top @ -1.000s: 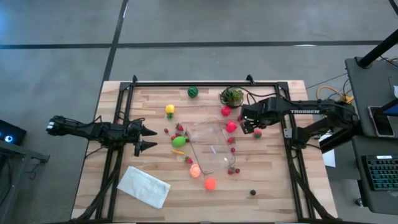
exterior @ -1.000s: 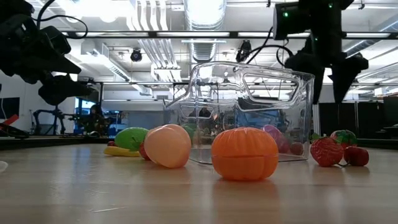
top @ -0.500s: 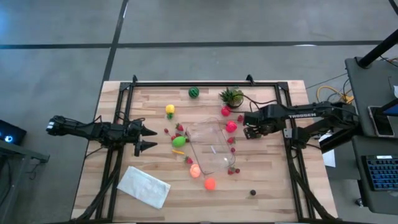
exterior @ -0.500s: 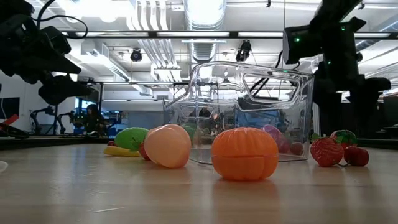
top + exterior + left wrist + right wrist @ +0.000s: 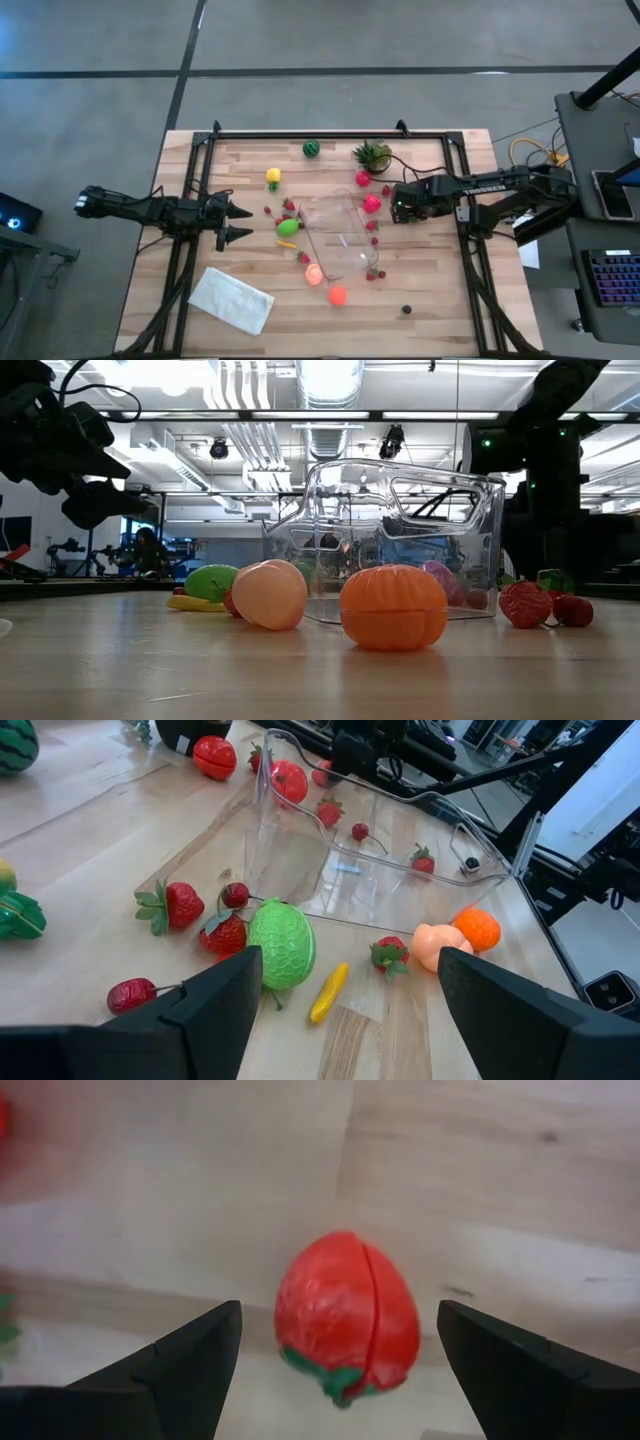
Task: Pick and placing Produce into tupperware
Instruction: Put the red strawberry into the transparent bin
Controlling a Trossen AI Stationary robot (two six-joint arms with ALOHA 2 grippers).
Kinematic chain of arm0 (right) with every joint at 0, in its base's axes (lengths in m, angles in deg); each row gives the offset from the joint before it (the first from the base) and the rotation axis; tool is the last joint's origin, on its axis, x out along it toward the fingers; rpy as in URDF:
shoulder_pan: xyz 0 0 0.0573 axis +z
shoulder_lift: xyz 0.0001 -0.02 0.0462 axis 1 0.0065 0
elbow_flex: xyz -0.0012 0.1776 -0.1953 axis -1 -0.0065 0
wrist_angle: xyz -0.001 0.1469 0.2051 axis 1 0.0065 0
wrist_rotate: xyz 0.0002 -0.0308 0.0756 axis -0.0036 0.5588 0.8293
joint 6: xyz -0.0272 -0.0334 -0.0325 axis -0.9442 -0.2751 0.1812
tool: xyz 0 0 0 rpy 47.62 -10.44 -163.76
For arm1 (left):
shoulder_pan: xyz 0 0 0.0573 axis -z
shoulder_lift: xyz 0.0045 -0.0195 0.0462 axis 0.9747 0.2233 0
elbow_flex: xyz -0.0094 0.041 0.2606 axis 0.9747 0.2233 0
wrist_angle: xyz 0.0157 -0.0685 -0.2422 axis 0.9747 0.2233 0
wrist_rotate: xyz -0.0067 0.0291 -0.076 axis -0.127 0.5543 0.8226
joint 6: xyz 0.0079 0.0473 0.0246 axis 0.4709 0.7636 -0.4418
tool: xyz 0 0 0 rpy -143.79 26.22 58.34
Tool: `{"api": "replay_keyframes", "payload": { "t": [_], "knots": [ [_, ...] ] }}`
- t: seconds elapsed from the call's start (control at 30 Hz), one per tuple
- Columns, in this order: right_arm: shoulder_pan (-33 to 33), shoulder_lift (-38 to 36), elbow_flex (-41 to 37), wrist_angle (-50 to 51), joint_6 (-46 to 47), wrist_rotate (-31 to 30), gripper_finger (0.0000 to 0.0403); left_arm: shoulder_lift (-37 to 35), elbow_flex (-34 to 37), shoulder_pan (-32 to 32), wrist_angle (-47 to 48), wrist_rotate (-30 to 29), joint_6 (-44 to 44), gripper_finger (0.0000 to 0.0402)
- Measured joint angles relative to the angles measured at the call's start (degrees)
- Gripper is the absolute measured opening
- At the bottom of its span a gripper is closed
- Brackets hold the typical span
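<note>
The clear tupperware [image 5: 338, 238] stands upright mid-table on its base, with toy produce scattered around it. My right gripper [image 5: 402, 210] points down, open, just right of the tupperware. In the right wrist view its fingers [image 5: 190, 1365] stand on either side of a red strawberry toy [image 5: 348, 1320] without touching it. The toy lies on its side on the wood, green leaves showing. My left gripper [image 5: 236, 223] waits open at the table's left, aimed at a lime green fruit [image 5: 281, 942].
A pink fruit [image 5: 372, 204] and a red one [image 5: 363, 179] lie close to my right gripper, with a small potted plant [image 5: 373, 154] beyond. An orange fruit [image 5: 337, 295] and a peach one [image 5: 313, 274] sit near the tupperware's front. A white cloth [image 5: 231, 299] lies front left.
My right gripper has come down toward the table beside the tupperware, over the red strawberry toy, rolling a little about its own pointing line. The produce and the tupperware have not moved.
</note>
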Motion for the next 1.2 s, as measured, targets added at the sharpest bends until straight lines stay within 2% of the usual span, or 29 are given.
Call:
{"api": "replay_keyframes", "payload": {
  "t": [0.17,0.5,0.9,1.2],
  "knots": [
    [-0.2,0.0,0.0,-0.3,0.0,-3.8,0.0329,0.0,0.0,0.0,0.0,0.0,0.0,0.0288],
    [-0.2,0.0,-2.1,-1.0,0.5,-1.4,0.0326,0.0,0.0,0.0,0.0,0.0,0.0,0.0288],
    [-0.2,0.0,-2.3,-4.7,0.0,-1.4,0.0324,0.0,0.0,0.0,0.0,0.0,0.0,0.0288],
    [-0.1,0.0,-2.3,-4.9,-1.2,-2.4,0.0238,0.0,0.0,0.0,0.0,0.0,0.0,0.0288]
  ]
}}
